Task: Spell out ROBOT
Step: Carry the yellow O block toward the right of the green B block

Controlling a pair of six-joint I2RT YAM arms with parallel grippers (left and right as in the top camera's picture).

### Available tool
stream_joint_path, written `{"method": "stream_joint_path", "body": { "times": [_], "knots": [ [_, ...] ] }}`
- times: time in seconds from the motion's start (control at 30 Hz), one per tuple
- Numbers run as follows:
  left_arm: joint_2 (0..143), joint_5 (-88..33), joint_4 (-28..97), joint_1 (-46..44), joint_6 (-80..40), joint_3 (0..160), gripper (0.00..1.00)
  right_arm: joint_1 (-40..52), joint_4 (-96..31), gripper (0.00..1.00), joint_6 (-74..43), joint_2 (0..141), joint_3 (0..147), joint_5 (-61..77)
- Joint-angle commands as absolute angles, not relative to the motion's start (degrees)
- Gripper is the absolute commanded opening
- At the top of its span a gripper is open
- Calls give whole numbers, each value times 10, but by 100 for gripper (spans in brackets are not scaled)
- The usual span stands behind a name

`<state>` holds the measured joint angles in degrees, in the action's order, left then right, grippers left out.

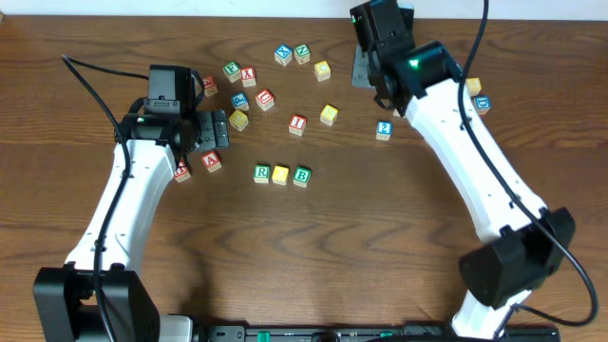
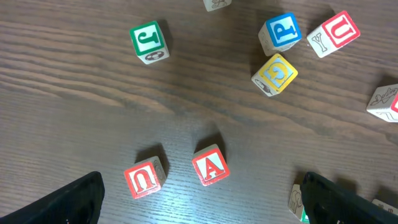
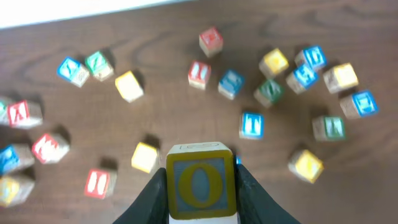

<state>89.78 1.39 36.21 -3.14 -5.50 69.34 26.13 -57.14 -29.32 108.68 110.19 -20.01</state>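
A row of three blocks lies mid-table: a green R [image 1: 262, 173], a yellow block [image 1: 280, 175] and a green B [image 1: 301, 176]. My right gripper [image 3: 200, 193] is shut on a yellow-framed O block [image 3: 200, 182] and holds it above scattered blocks; in the overhead view it is at the far side of the table [image 1: 365, 68] and the O block is hidden. My left gripper [image 2: 205, 208] is open and empty, hovering over a red A block [image 2: 210, 167] and a red U block [image 2: 144, 179]. In the overhead view it is at the left [image 1: 215, 129].
Loose letter blocks lie across the far half of the table, among them a red I [image 1: 298, 123], a yellow block [image 1: 329, 115] and a blue block [image 1: 384, 130]. In the left wrist view there are a green J [image 2: 149, 42], a blue P [image 2: 280, 32] and a yellow block [image 2: 274, 74].
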Motion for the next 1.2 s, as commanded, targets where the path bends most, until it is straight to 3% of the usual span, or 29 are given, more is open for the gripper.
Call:
{"method": "stream_joint_path", "body": {
  "times": [0.0, 0.23, 0.47, 1.17],
  "knots": [
    [897, 10, 364, -29, -47, 688, 99, 283, -609, 22, -348, 1073, 1102, -209],
    [897, 10, 364, -29, -47, 688, 99, 322, -706, 18, -408, 1072, 1101, -209],
    [897, 10, 364, -29, -47, 688, 99, 349, -720, 20, -432, 1072, 1099, -229],
    [897, 10, 364, -29, -47, 688, 99, 376, -589, 19, -458, 1072, 901, -189]
  ]
}}
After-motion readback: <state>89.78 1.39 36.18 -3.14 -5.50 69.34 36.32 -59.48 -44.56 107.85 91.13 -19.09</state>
